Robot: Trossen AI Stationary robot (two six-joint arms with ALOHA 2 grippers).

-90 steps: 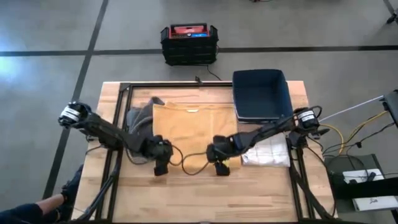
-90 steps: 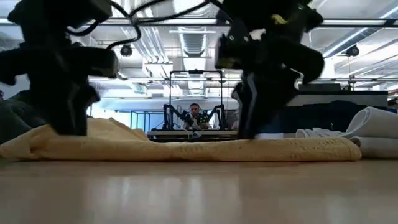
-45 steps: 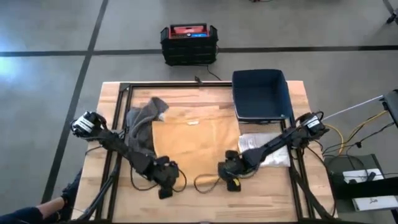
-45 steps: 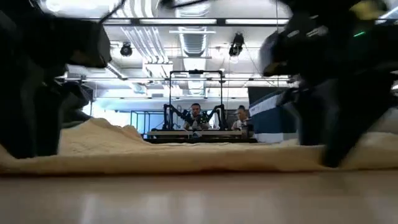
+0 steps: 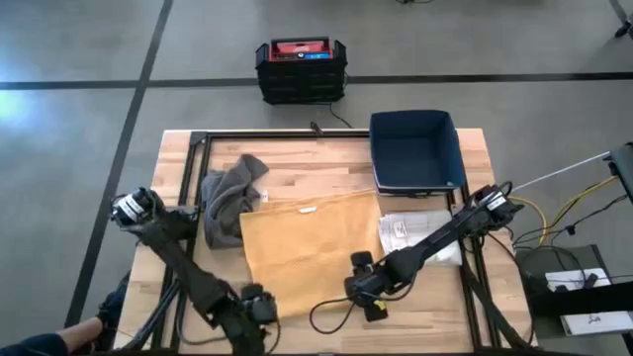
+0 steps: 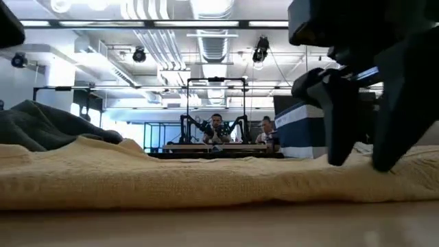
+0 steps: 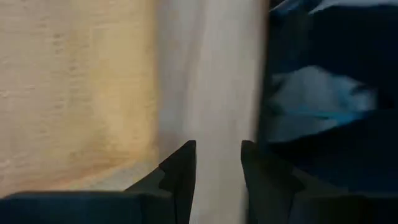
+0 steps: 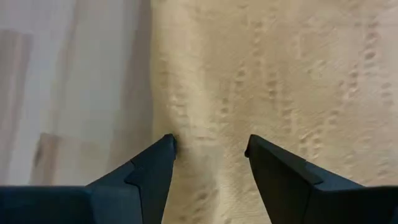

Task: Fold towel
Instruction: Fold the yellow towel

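The tan towel (image 5: 309, 249) lay spread flat across the middle of the wooden table (image 5: 326, 163), and both arms were down at its near edge. The right gripper (image 8: 208, 152) sat over the towel's near right corner, its fingers (image 8: 152, 171) parted, with the weave showing between them and bare wood off to one side; nothing was pinched. The left gripper (image 7: 217, 168) was low at the table's near edge, just off the towel's near left corner, fingers (image 7: 180, 174) apart with a narrow gap, light wood between them and the tan cloth off to one side. Beyond the left gripper, past the towel's far left corner, a grey cloth (image 5: 226, 198) lay crumpled, touching the towel. Beyond the right gripper, a folded white towel (image 5: 420, 235) lay beside the tan one, and farther off a dark blue bin (image 5: 415, 150) sat at the far right corner. A black-and-red crate (image 5: 301, 67) stood on the floor past the table.
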